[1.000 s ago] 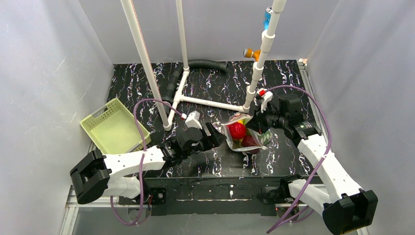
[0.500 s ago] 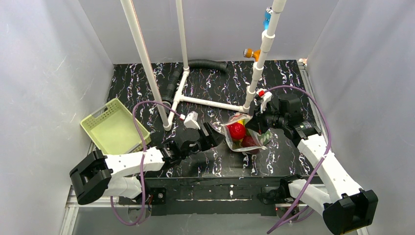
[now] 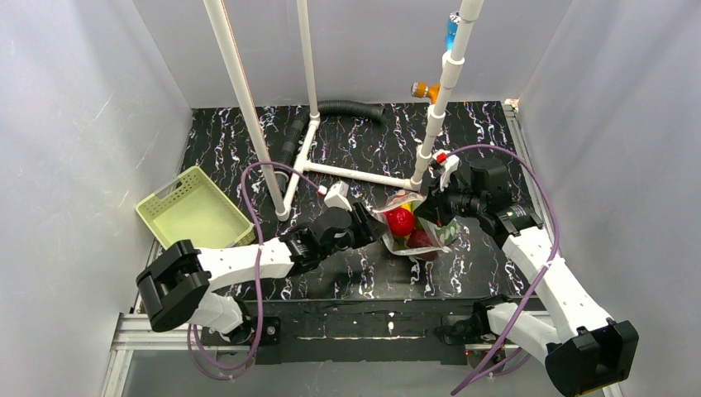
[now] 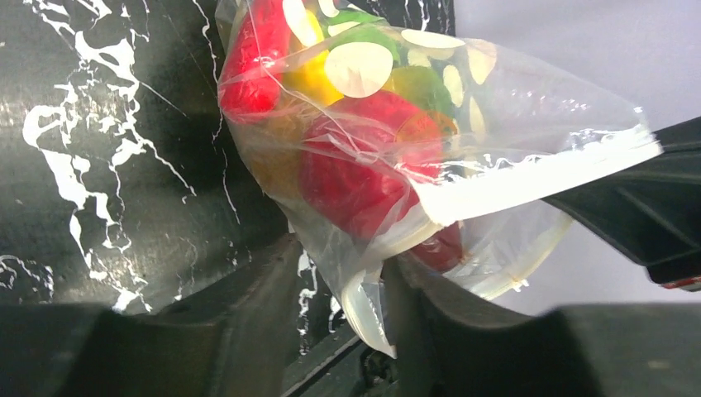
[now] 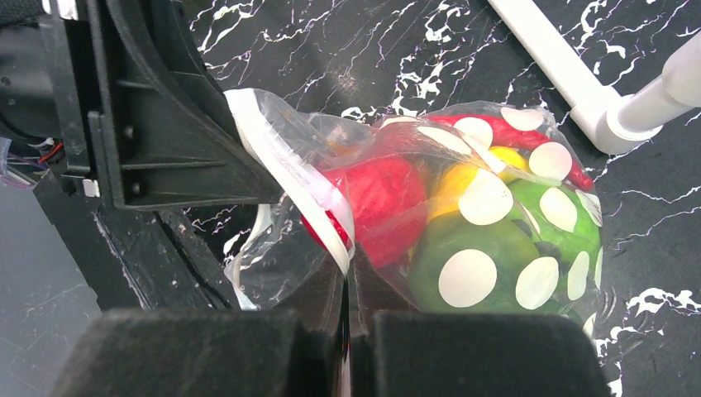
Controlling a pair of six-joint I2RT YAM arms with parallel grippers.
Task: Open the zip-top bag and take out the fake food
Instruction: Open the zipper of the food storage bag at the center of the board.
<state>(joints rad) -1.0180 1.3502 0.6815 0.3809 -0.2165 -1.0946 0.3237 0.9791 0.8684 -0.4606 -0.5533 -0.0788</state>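
Note:
The zip-top bag (image 3: 411,225), clear with pale round dots, is held up off the black marbled table between my two grippers. Fake food fills it: a red round piece (image 3: 400,222), a yellow piece (image 5: 463,178) and a green piece (image 5: 488,248). My right gripper (image 5: 347,277) is shut on the far side of the bag's white zip lip (image 5: 289,178). My left gripper (image 4: 343,273) stands open astride the near lip (image 4: 372,306). That lip rests against the right finger, with a gap to the left finger (image 4: 248,314).
A pale green perforated basket (image 3: 194,217) sits at the table's left edge. A white pipe frame (image 3: 347,172) lies behind the bag, with upright pipes (image 3: 438,107) rising from it. A black hose (image 3: 347,108) curls at the back.
My left arm has reached right to the bag, and its jaws have narrowed around the near lip. The right gripper and the bag have stayed put.

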